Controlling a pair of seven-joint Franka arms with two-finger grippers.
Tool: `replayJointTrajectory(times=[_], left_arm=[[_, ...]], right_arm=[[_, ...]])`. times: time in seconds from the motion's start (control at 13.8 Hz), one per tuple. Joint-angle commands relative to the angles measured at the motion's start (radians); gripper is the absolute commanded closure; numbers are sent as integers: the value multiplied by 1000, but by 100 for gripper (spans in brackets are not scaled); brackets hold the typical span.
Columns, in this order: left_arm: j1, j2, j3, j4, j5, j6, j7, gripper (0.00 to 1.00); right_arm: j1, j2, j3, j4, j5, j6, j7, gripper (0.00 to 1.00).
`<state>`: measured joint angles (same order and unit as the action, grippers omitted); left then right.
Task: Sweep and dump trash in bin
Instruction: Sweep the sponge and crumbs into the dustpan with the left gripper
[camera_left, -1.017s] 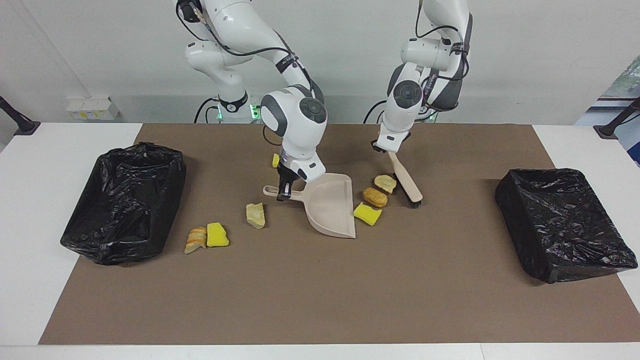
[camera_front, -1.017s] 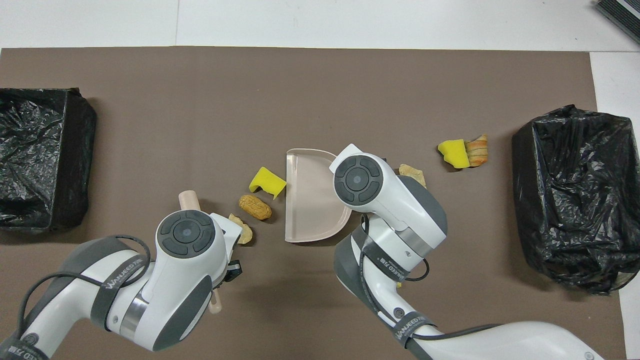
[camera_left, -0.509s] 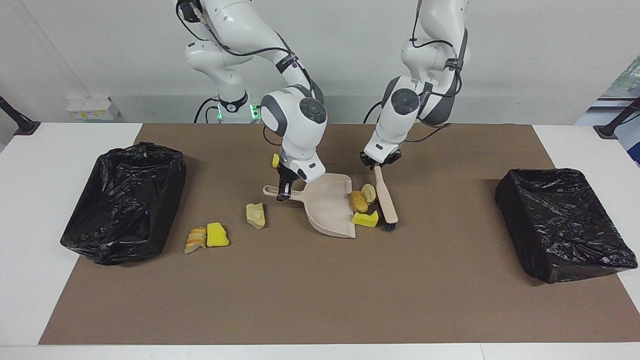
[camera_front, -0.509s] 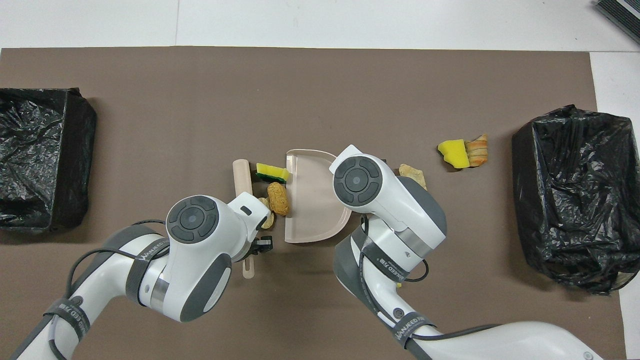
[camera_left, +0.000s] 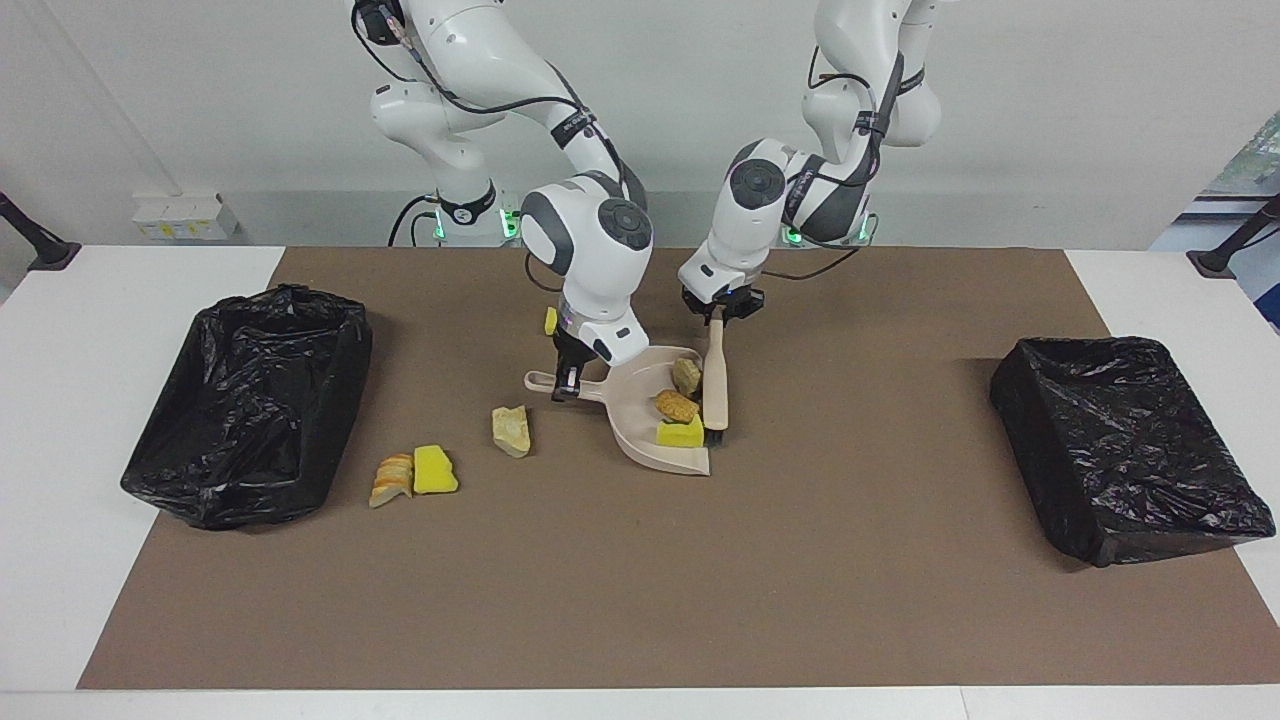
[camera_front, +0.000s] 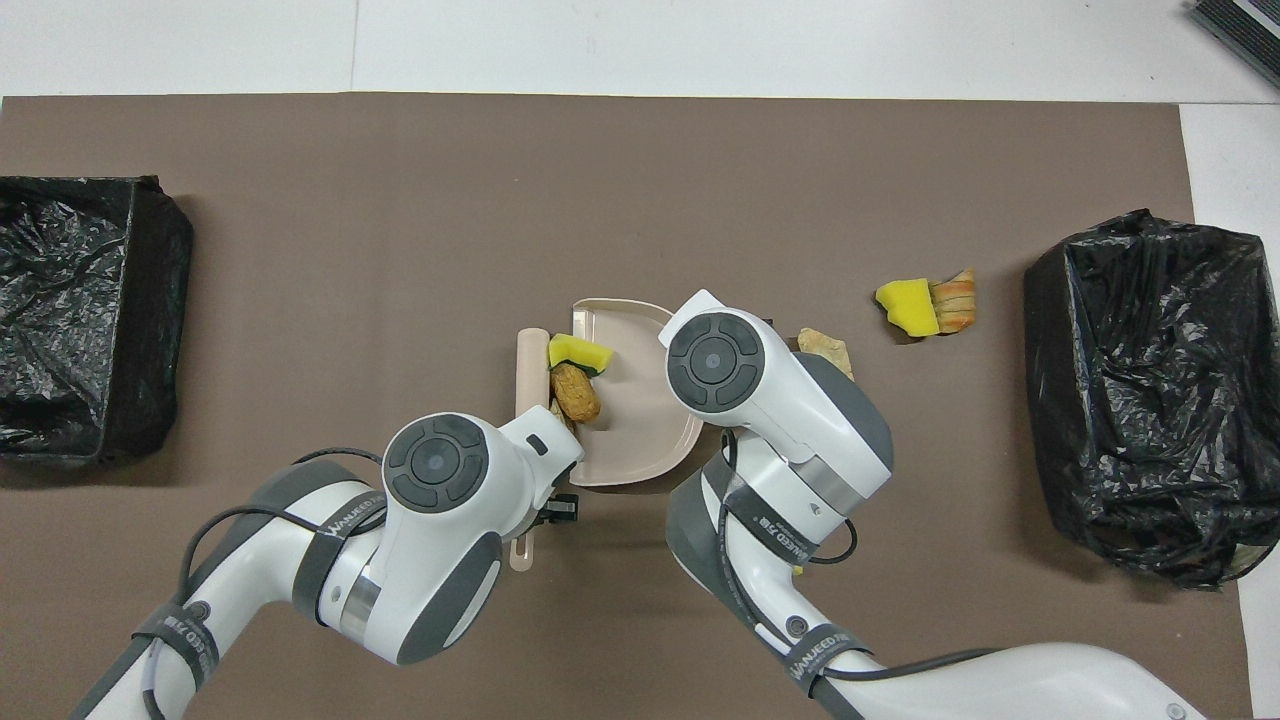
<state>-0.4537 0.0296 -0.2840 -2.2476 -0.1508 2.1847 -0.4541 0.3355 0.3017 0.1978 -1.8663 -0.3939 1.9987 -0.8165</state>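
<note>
Your right gripper (camera_left: 568, 388) is clamped on the handle of the beige plastic dustpan (camera_left: 655, 425), holding its open lip to the brown mat, and your left gripper (camera_left: 722, 312) is closed around the handle of the beige hand brush (camera_left: 716, 385), whose bristle end stands at the pan's lip. Three scraps of trash already lie in the pan against the brush: a bright yellow sponge chunk (camera_left: 680, 432), a golden-brown bread-like lump (camera_left: 676, 405) and a paler tan lump (camera_left: 687, 375). Taking the pan as the clock centre in the facing view, a tan bread piece (camera_left: 511, 430) lies on the mat at about nine o'clock, a sliced bread lump (camera_left: 392, 479) touching a yellow sponge block (camera_left: 434, 469) at about eight, near the crumpled black-lined bin (camera_left: 250, 400) at the right arm's end of the table, and a small yellow scrap (camera_left: 551, 320) peeks out at about eleven, mostly hidden by the right arm. A second black-lined bin (camera_left: 1125, 445) sits at about three. Expect the scraps to be light, soft and springy, so they will likely roll or bounce off the lip; do not pinch them, push them low with the bristles. Carry the pan by its handle, tilted back, or the load may slide out.
</note>
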Motion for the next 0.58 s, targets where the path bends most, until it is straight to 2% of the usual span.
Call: replayJointTrajectory(times=[0.0,0.22,0.51], left_arm=[[-68,6,12,58,-38,-8,-96,100],[-63,-14,9,112,-36,-106,-141,100],[-19,-78,20,189,-27,-357,-146,100]], right_arm=[[-16,-23,5,-28,18,-34,-3,100],[-19,-23,3,-30,10,-28,-24,100],[-38,-23,5,-25,10,-14,-56,100]])
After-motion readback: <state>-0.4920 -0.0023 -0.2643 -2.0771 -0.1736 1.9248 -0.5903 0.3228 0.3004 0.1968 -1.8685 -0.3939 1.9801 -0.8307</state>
